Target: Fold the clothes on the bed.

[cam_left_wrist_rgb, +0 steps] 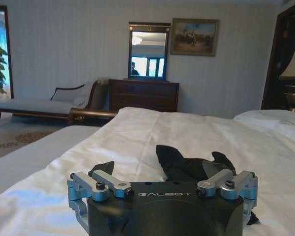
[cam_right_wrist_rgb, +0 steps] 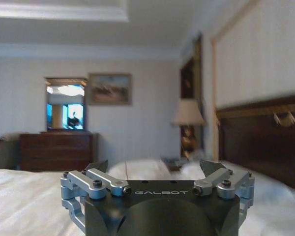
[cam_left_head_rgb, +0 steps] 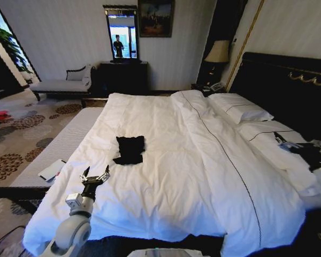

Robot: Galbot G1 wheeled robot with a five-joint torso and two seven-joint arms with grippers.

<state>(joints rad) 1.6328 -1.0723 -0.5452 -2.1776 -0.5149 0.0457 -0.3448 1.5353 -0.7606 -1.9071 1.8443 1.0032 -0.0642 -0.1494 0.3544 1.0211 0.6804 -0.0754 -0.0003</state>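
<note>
On the bed point(cam_left_head_rgb: 166, 160) lie the clothes point(cam_left_head_rgb: 130, 149) — left pincer point(cam_left_head_rgb: 94, 177) spread nearby, right pincer point(cam_left_head_rgb: 289, 143) spread over the pillows point(cam_left_head_rgb: 241, 107).

Open white duvet lies between the left claw point(cam_left_head_rgb: 94, 176) and the black clothes point(cam_left_head_rgb: 130, 149) — nothing stands between them. The pillows point(cam_left_head_rgb: 241, 107) crowd the bed's point(cam_left_head_rgb: 166, 176) headboard edge, beside the right claw point(cam_left_head_rgb: 291, 144), well apart from the garment.

"GALBOT" (white) marks left gripper point(cam_left_wrist_rgb: 162, 169), right gripper point(cam_right_wrist_rgb: 156, 168).
</note>
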